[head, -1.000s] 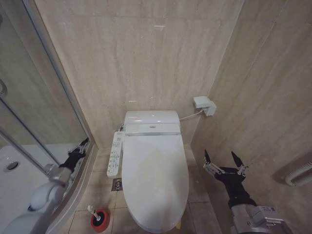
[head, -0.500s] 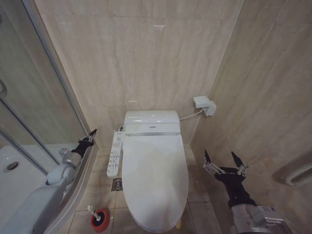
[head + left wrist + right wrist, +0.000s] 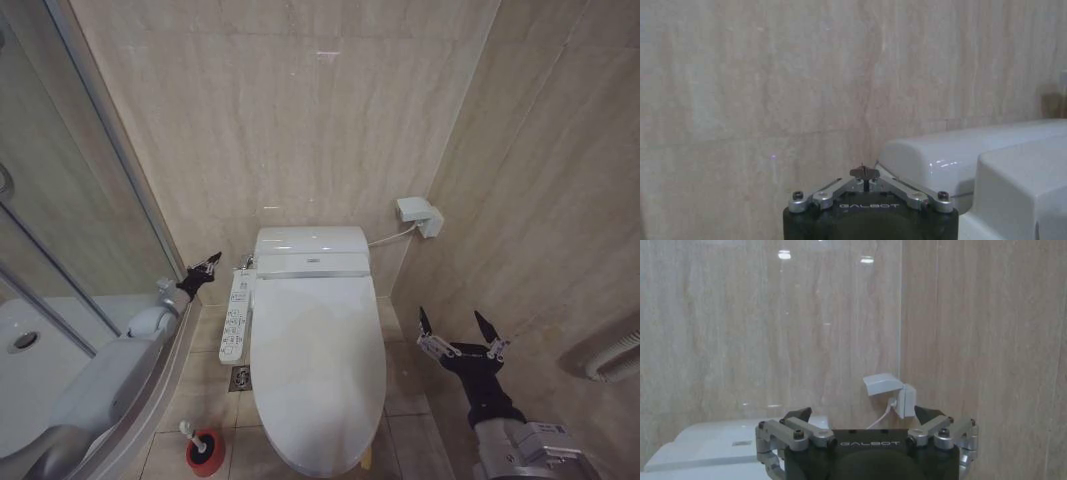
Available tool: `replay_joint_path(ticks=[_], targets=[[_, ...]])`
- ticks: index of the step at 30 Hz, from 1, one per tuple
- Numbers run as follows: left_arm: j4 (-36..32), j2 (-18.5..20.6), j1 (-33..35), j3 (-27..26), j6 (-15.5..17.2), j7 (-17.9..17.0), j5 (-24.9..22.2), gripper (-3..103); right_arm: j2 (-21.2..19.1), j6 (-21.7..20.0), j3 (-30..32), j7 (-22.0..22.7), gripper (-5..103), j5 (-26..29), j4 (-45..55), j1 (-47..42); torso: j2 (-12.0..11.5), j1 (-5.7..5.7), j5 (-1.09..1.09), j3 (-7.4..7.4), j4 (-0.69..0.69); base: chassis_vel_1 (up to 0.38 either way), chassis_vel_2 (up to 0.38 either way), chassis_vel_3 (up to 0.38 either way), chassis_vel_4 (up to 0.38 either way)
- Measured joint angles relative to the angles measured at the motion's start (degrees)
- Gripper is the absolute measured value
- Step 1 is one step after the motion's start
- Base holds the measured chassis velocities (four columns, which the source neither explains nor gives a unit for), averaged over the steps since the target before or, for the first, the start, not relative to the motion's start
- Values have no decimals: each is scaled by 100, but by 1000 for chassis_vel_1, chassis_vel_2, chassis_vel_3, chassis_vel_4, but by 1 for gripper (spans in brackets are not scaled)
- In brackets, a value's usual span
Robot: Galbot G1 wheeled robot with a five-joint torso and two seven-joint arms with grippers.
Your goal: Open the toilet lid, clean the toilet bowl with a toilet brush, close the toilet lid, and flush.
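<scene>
Toilet lid (image 3: 318, 365) is seen down flat over the bowl, centre of the head view. Toilet brush (image 3: 203, 446) is stood in its red holder on the floor at 7 o'clock of the lid. Left gripper (image 3: 207, 267) is held at 10 o'clock of the lid, just beside the remote panel (image 3: 235, 317), fingers pinched together, nothing gripped. Right gripper (image 3: 462, 332) is held at 3 o'clock of the lid, fingers spread wide, empty.

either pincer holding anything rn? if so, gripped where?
Nothing is held. The left pincer is shut on nothing, in the air beside the tank at the toilet's left. The right pincer is open and empty at the toilet's right.
</scene>
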Motion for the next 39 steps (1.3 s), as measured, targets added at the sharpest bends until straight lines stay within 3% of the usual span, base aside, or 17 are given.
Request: replay_joint_path(ticks=[12, 39], targets=[[293, -33, -346, 294, -85, 127, 88, 0, 0, 0, 0, 0, 100, 0, 0, 0, 1, -2, 0, -1, 1, -4, 3, 3, -2], [4, 24, 29, 194, -90, 195, 78, 0, 0, 0, 0, 0, 100, 0, 0, 0, 1, -2, 1, -1, 2, -20, 22, 22, -22]])
